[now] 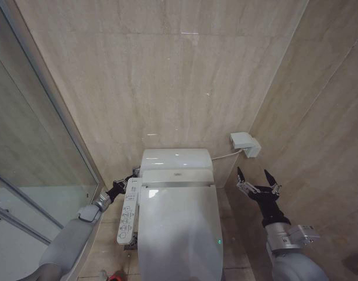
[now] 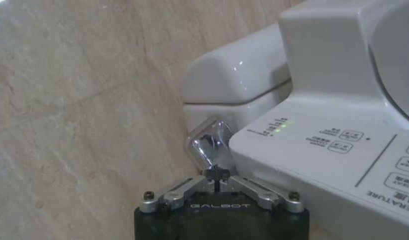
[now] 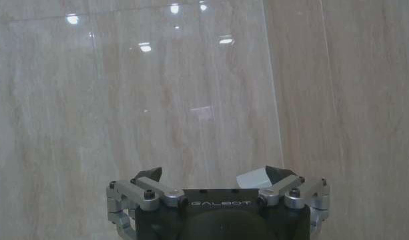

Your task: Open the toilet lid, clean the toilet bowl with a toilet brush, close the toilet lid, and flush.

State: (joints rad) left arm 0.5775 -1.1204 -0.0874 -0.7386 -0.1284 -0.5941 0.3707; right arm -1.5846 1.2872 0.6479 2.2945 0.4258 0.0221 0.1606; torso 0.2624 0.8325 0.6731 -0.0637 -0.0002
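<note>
Left gripper point(image 2: 218, 176), jaws together, sits at the chrome flush lever point(image 2: 208, 145) beside the tank point(image 1: 176, 159), apparently touching it. The glossy white toilet lid point(image 1: 179, 234) lies closed and flat, its long axis running from the tank toward the robot. Right gripper point(image 1: 258, 180) hovers beside the toilet, jaws apart, holding nothing.

the toilet lid point(image 1: 180, 231) lies flat at lower centre of the head view, the tank point(image 1: 176, 162) behind it against the wall. the control panel point(image 1: 128, 211) runs along its left. the left gripper point(image 1: 123, 182) sits just above the panel's top end. the right gripper point(image 1: 258, 182) hangs right of the toilet, below the wall box point(image 1: 245, 144).
</note>
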